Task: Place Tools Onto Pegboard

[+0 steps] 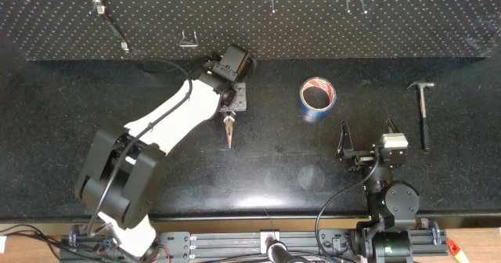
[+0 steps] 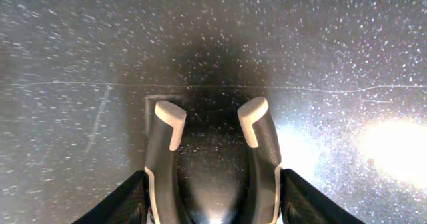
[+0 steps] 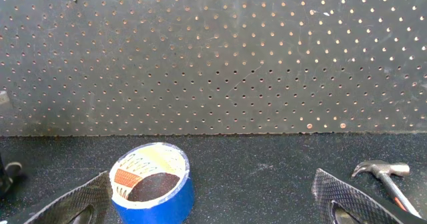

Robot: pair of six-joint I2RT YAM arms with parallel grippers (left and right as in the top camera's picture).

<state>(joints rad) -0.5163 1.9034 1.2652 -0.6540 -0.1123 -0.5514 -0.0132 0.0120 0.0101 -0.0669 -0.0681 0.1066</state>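
Top view shows the blue tape roll (image 1: 318, 97) standing on its edge-flat side on the dark counter (image 1: 274, 169), and everything else is easiest placed from it. The pegboard (image 1: 313, 28) rises just behind the roll. On the board, well off to the roll's left, a long slim tool (image 1: 111, 24) hangs aslant from a peg, so one item seems to be done. A bare wire hook (image 1: 188, 37) sits between that tool and the roll, low on the board.

The pliers (image 1: 228, 130) are held over the counter to the left of the roll, tip pointing toward the arm bases. The left claw (image 1: 232, 102) is down over their handle end, on the pegboard side. Its wrist view looks straight at the counter with the pliers' handles showing between the fingers, so the left claw is partly closed, grasping them. I judge it is set low and square on the handles, already clenched.

The hammer (image 1: 423, 114) lies to the right of the roll, head toward the board. The right claw (image 1: 344, 142) waits just in front of the roll, fingers wide apart and released, facing the roll and board, likely parked to leave the left arm room.
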